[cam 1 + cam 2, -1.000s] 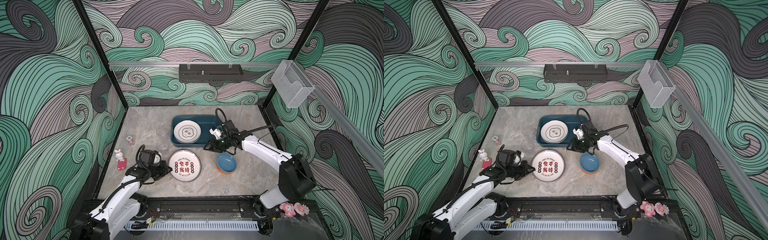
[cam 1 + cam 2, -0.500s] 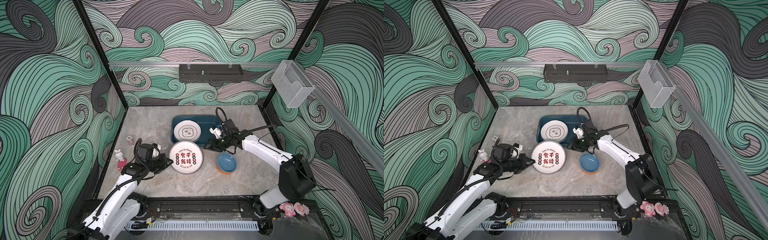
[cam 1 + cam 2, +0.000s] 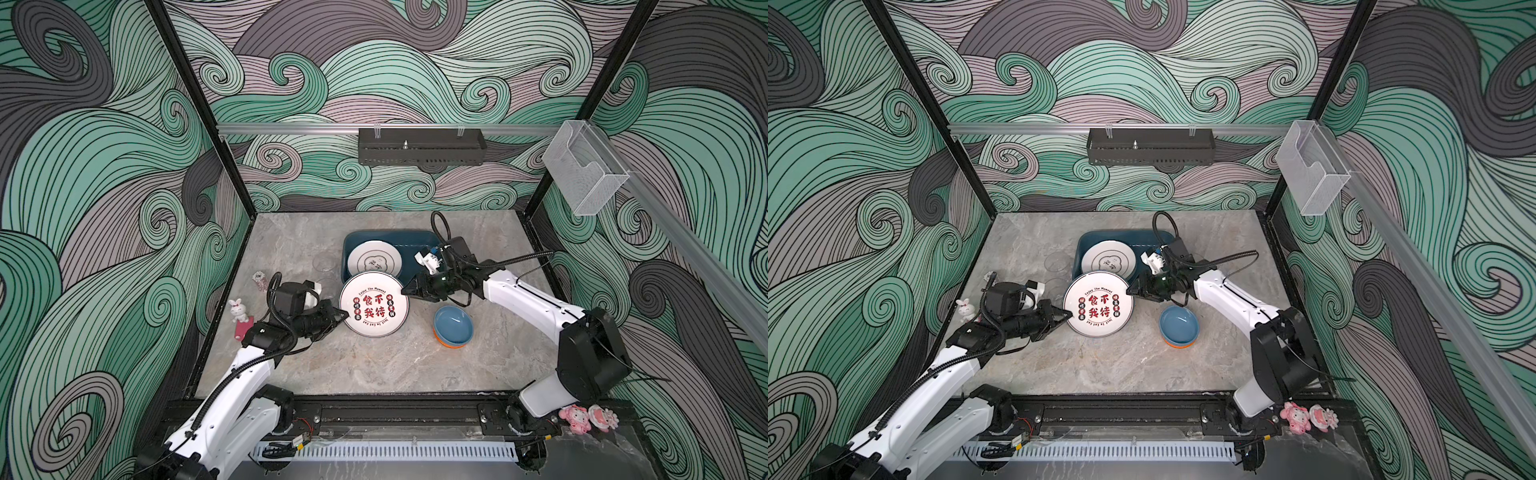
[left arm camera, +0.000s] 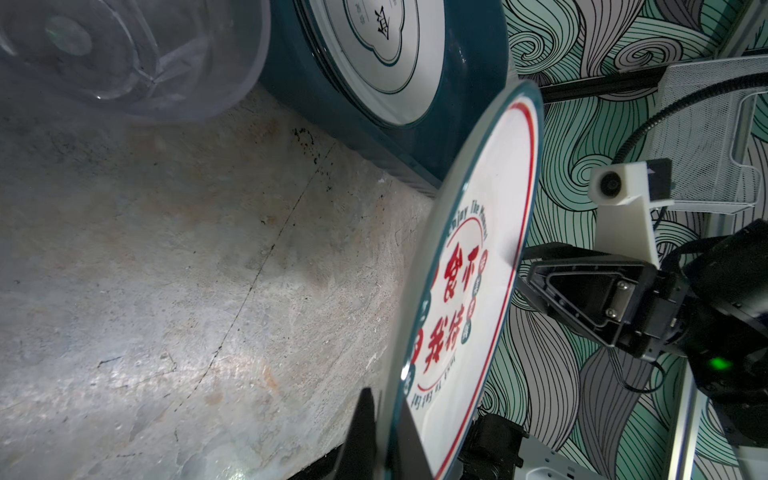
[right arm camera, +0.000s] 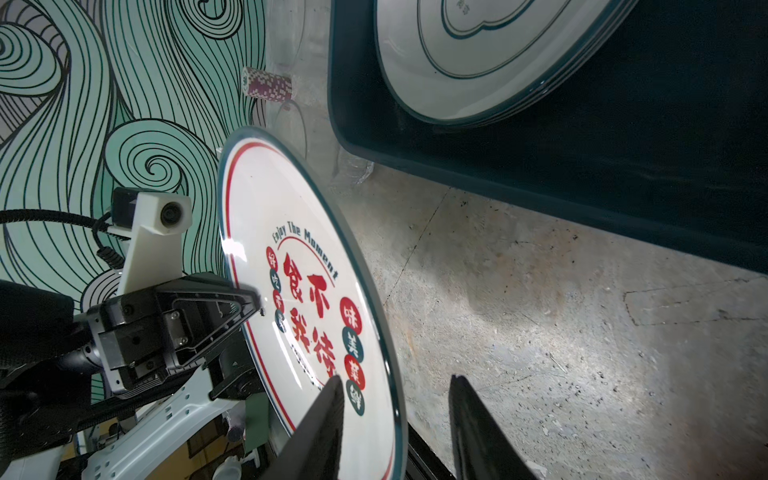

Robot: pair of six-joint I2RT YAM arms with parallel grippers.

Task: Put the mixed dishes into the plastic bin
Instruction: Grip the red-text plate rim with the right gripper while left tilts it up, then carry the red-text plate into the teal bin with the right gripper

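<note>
The left gripper (image 3: pixel 343 314) is clenched on the near-left rim of a round white plate with a dark rim and red and black Chinese characters (image 3: pixel 374 305). The left wrist view shows its two fingers pinching the rim from both faces (image 4: pixel 384 424). The plate is off the grey marbled table (image 3: pixel 374 365) and tilted, and in both top views its far edge overlaps the front wall of the dark teal shallow rectangular plastic bin (image 3: pixel 415 245).

The right gripper (image 3: pixel 405 289) sits at the plate's opposite edge with its jaws parted. In the right wrist view (image 5: pixel 395 382) one finger lies over the printed face and the other stands past the rim on the underside, with a gap visible there. The rim is between the jaws but not pinched.

Inside the bin, toward its left end, lies a second white dark-rimmed plate with a cloud-shaped outline (image 3: pixel 374 259); the right part of the bin floor is bare.

On the table in front of the bin and right of the held plate sits a small blue bowl stacked on an orange one (image 3: pixel 453 326), apart from both grippers. A clear tumbler (image 3: pixel 323 262) stands just left of the bin, faint in the top views.

Further left are a small stack of chips (image 3: pixel 259 279) and a white rabbit figurine on a pink base (image 3: pixel 237 309), near the table's left edge.
</note>
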